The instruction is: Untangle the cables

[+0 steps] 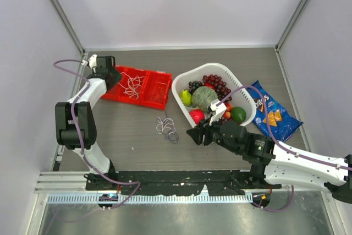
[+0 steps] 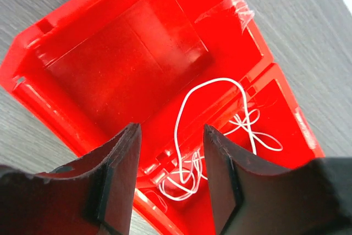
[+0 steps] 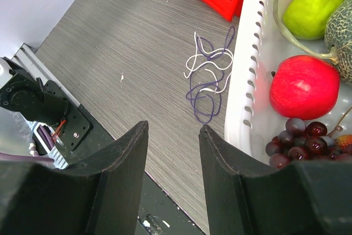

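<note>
A small tangle of purplish-grey and white cables (image 1: 166, 126) lies on the table between the red tray (image 1: 159, 96) and the white basket (image 1: 181, 98). It also shows in the right wrist view (image 3: 208, 75), beside the basket wall (image 3: 242, 81). A loose white cable (image 1: 132, 85) lies inside the red tray; in the left wrist view the white cable (image 2: 248, 120) lies across the tray's two compartments (image 2: 121, 59). My left gripper (image 1: 113, 76) (image 2: 170, 130) is open and empty just above the tray. My right gripper (image 1: 193, 135) (image 3: 173, 127) is open and empty, right of the tangle.
The white basket holds a red apple (image 3: 303, 83), a pear (image 3: 313, 4), a melon (image 1: 204, 97), grapes (image 1: 215, 83) and a lime (image 1: 238, 114). A blue chip bag (image 1: 269, 111) lies right of it. Walls enclose the table; a black rail (image 1: 176, 179) runs along the near edge.
</note>
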